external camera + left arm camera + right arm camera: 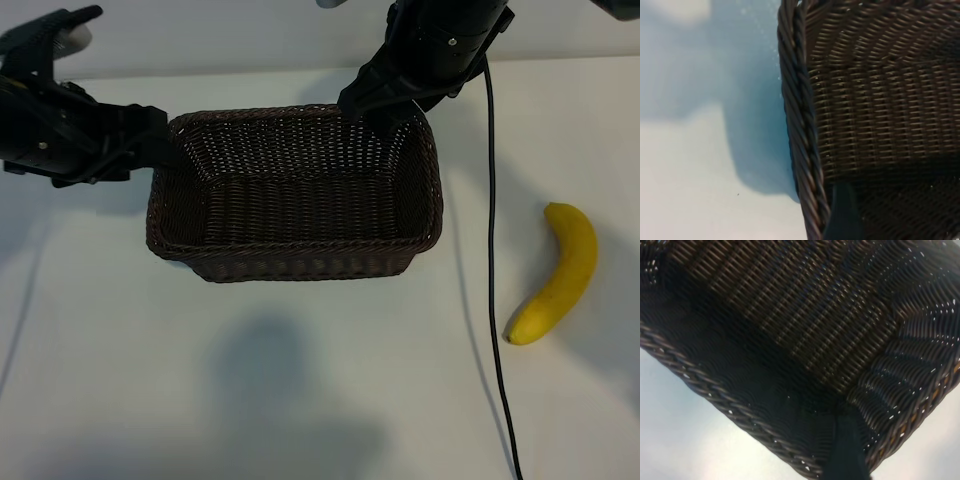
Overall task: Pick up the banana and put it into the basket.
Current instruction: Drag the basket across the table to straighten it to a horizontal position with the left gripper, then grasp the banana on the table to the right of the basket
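Banana (557, 276) on table (300, 400), well right of basket (295, 190). Left gripper (165, 150) at basket's left rim, right gripper (385, 115) at far right corner; each one's fingers apart, straddling rim.

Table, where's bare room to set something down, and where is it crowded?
Free: the wide white table in front of the basket, and the strip between the basket and the black cable. The basket's floor is bare too. Crowded: the basket's left end and back right corner, where the left gripper and right gripper sit, and around the banana.
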